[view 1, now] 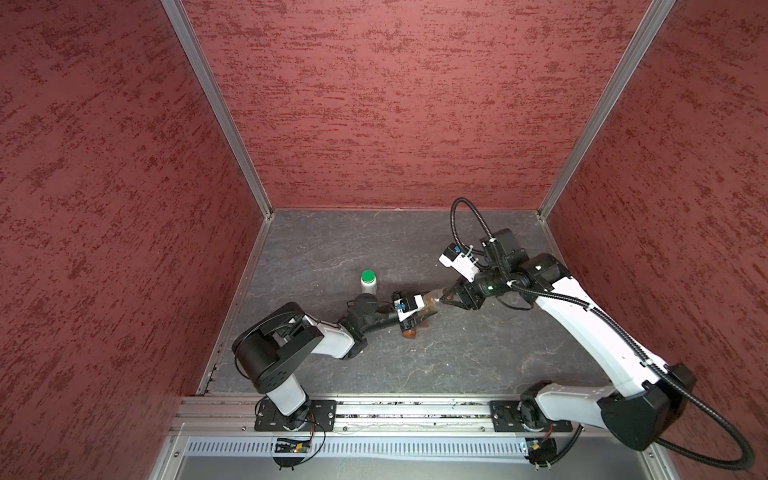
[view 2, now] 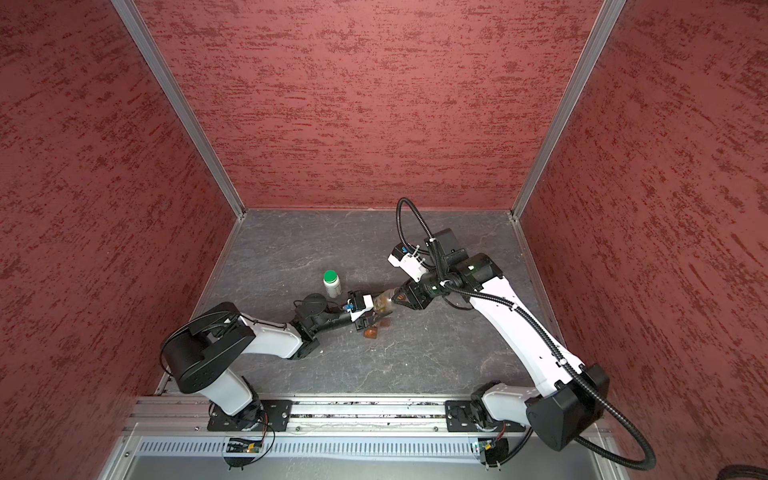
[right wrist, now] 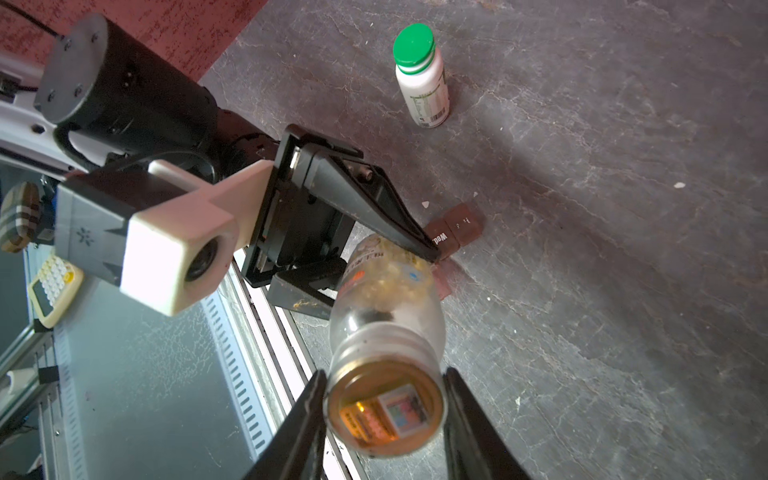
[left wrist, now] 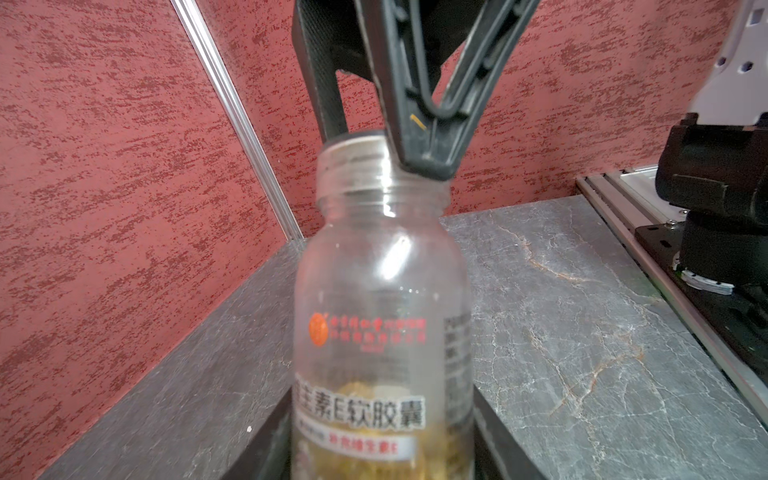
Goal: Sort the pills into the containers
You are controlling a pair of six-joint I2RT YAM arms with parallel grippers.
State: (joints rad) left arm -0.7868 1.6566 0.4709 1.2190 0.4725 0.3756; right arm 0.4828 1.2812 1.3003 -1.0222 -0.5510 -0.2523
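The left end effector (right wrist: 380,274) clenches the body of the light, likely slick bottle (right wrist: 386,320), the right end effector (right wrist: 384,376) its neck, the tiny pills (right wrist: 390,257) inside likely better poured than pinched.

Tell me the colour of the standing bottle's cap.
Green cap; it shows best in the right wrist view.

Left gripper (view 1: 420,311) clamps the amber bottle (view 1: 434,301) at its base, with the right gripper (view 1: 448,297) on its neck. Containers strip (view 1: 409,333) lies just under the left gripper, and the green-capped bottle (view 1: 368,281) stands off beside its wrist.

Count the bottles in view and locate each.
2. The white green-capped bottle stands free on the table; the clear bottle is held between left tool and right tool.
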